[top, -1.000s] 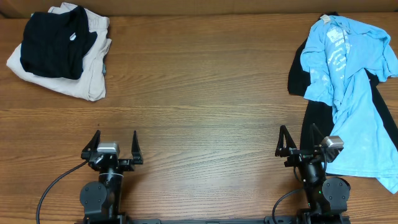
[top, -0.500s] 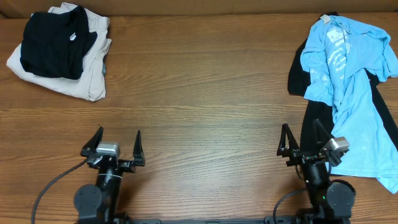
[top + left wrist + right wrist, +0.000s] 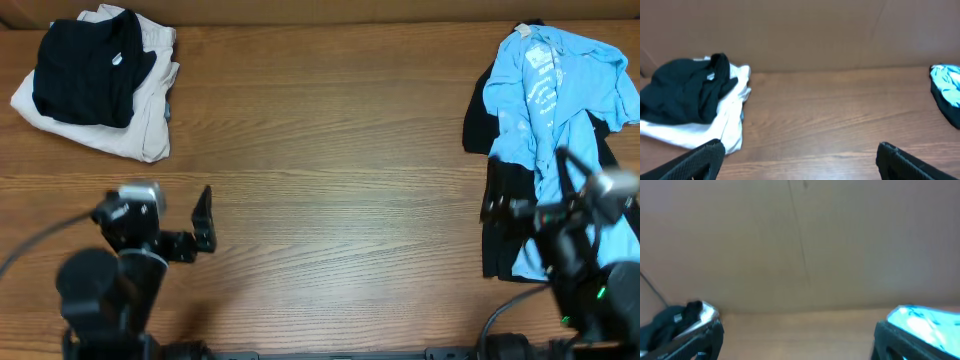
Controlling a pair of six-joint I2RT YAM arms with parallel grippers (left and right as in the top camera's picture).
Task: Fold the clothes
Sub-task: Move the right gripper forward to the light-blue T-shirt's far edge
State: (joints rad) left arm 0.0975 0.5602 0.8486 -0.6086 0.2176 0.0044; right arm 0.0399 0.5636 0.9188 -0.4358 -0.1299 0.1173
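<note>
Far right, we see a sky-blue shirt (image 3: 520, 80) with white lettering over black cloth (image 3: 478, 120); far left, a black top (image 3: 85, 70) on a beige garment (image 3: 140, 125); the table (image 3: 320, 150) shows brown wood grain.

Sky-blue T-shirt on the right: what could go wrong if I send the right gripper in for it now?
1. The sky-blue T-shirt lies crumpled across a black garment, so the open right gripper may pinch both layers and drag them together.
2. In the overhead view the shirt's lower part disappears beneath the right arm; the raised arm hides how the cloth lies there.
</note>
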